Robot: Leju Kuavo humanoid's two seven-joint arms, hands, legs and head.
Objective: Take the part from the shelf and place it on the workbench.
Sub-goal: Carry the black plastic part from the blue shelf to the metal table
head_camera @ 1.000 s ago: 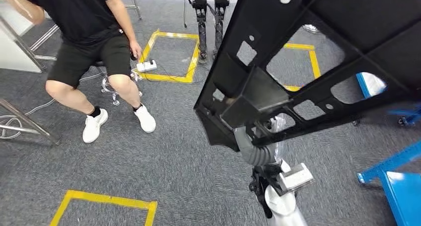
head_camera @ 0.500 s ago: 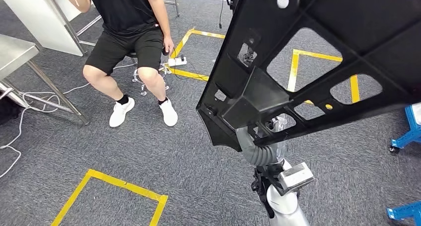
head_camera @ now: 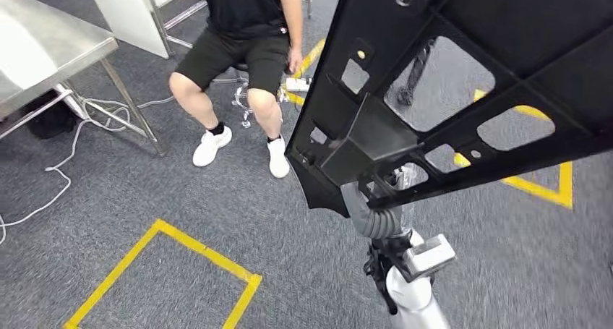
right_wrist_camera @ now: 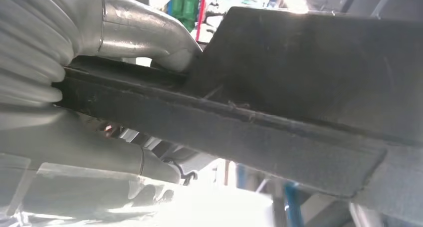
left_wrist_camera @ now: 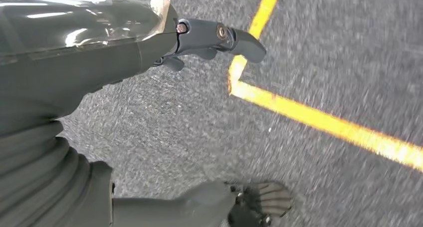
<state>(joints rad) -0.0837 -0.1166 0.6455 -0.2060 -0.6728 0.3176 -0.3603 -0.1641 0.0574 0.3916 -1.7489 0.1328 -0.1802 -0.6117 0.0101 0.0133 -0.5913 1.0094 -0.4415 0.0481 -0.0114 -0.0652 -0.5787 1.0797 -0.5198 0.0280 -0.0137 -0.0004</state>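
Observation:
A large black plastic part (head_camera: 463, 90) with several cut-outs is held up in front of me, filling the upper right of the head view. My right hand (head_camera: 371, 210) grips its lower edge from beneath, mostly hidden behind it. In the right wrist view the part's edge (right_wrist_camera: 279, 102) runs between the fingers (right_wrist_camera: 142, 30) and the thumb (right_wrist_camera: 95, 157). My left hand (left_wrist_camera: 100, 77) hangs over the carpet with its fingers (left_wrist_camera: 224, 37) apart and nothing in it. A steel workbench (head_camera: 43, 47) stands at the far left.
A person in black shorts and white shoes (head_camera: 238, 47) sits on a stool between the workbench and the part. White cables (head_camera: 65, 163) lie on the floor by the workbench leg (head_camera: 134, 108). Yellow tape squares (head_camera: 195, 257) mark the grey carpet.
The whole picture has shifted: the camera has turned left, bringing the steel workbench into view and the seated person toward the middle. The part stays gripped in my right hand.

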